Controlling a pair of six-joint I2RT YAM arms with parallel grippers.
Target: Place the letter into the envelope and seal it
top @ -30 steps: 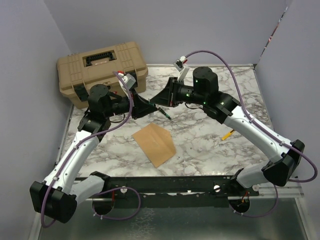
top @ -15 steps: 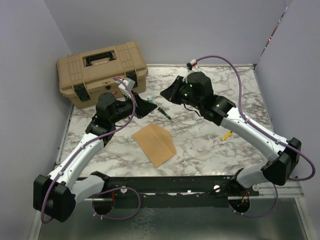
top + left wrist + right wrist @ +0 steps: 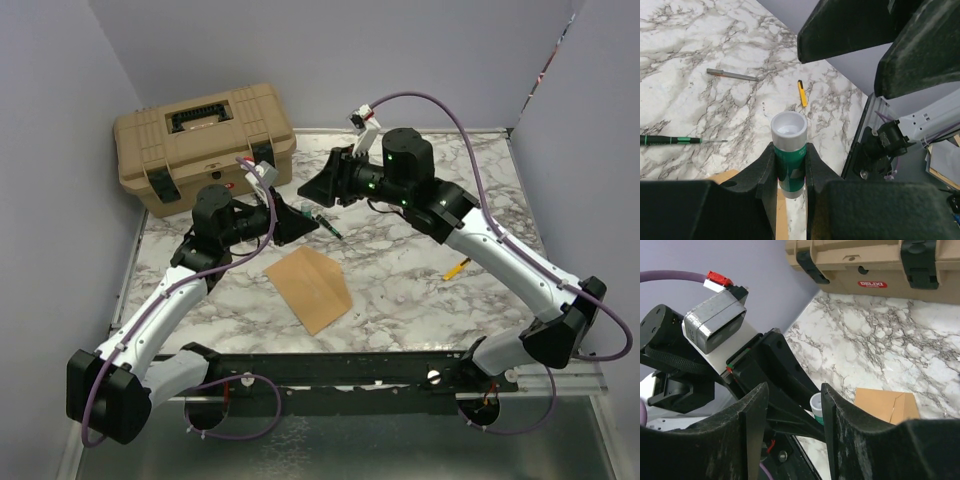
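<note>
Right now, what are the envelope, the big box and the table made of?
The envelope looks like matte brown paper, creased at its folds. The box looks like hard tan plastic with black latches. The table looks like marble, white with grey veins, though it could be a printed surface.

The envelope (image 3: pixel 310 288) lies on the table (image 3: pixel 420 290) near its front middle. The case (image 3: pixel 205 140) stands at the back left corner. The screwdriver (image 3: pixel 328 224) lies just behind the envelope, and a short pen (image 3: pixel 455 268) lies well to its right. A tube (image 3: pixel 788 150) sits between the left gripper's (image 3: pixel 790 162) fingers (image 3: pixel 765 170).
</note>
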